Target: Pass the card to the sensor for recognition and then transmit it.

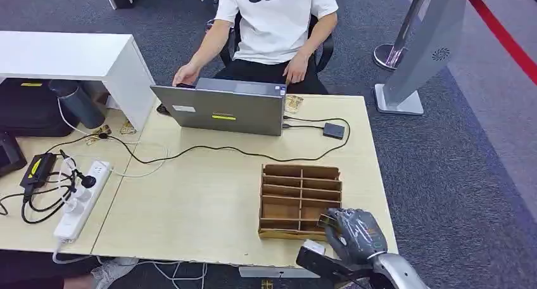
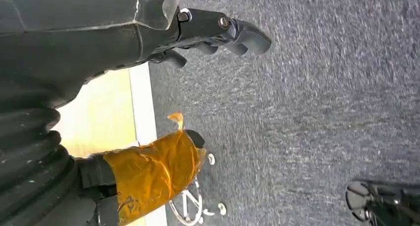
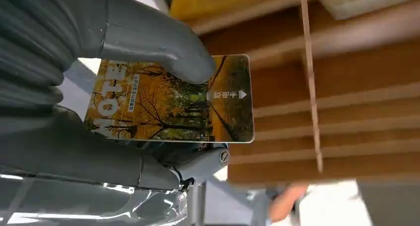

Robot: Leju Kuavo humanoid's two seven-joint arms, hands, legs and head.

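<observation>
My right hand (image 1: 354, 233) sits at the near right corner of the wooden slotted rack (image 1: 297, 197) and holds an autumn-forest hotel card (image 3: 173, 99). In the right wrist view the thumb (image 3: 163, 42) presses on the card's face, with fingers behind it and the rack's dividers (image 3: 337, 92) just beyond. The card's edge (image 1: 327, 220) peeks out to the left of the hand in the head view. A small black sensor box (image 1: 334, 130) lies on the table to the right of the laptop. My left hand (image 2: 218, 35) hangs over the carpet beside the table edge, fingers open and holding nothing.
A person sits behind the grey laptop (image 1: 221, 108) at the far side of the table (image 1: 190, 206). Cables run across the table to a white power strip (image 1: 79, 203) on the left. A white stand (image 1: 411, 54) is on the carpet at the right.
</observation>
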